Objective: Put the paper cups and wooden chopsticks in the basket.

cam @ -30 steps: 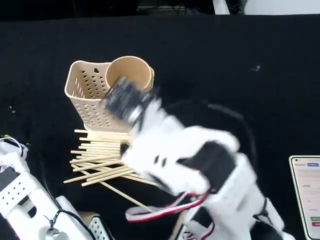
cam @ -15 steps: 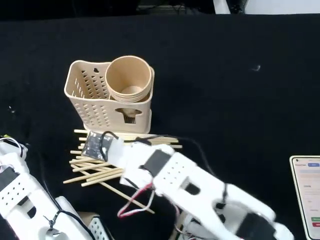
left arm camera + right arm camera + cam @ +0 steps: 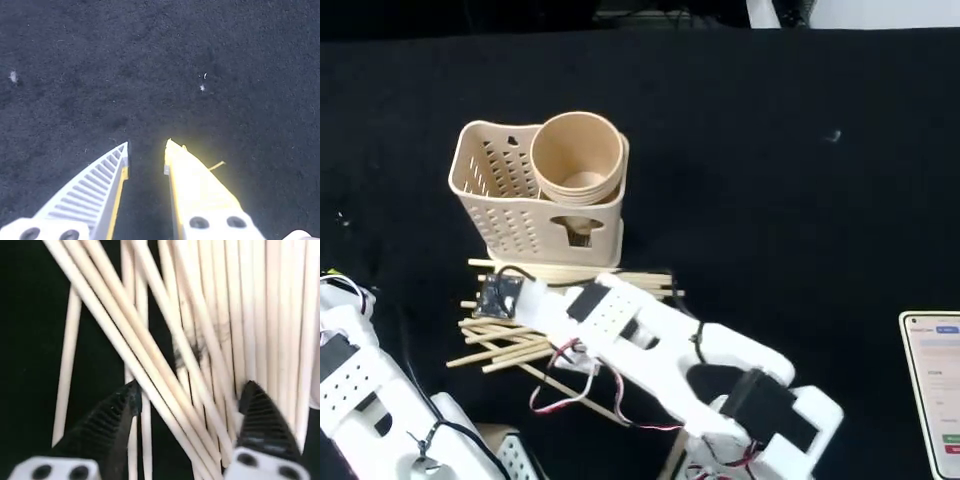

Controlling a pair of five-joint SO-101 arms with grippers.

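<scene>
Many pale wooden chopsticks (image 3: 505,340) lie piled on the black table (image 3: 770,180) just beside the beige perforated basket (image 3: 510,225) — directly below the right gripper (image 3: 191,389), whose spread, empty jaws straddle several across their length.

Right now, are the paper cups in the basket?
In. The stacked paper cups stand upright inside the basket, rims above its wall.

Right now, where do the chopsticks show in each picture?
High view: chopsticks piled on the cloth in front of the basket, under the right end effector.
Right wrist view: chopsticks fanned beneath the open right end effector.
Left wrist view: cloth beneath the left end effector.
Shared landmark: the black cloth.
</scene>
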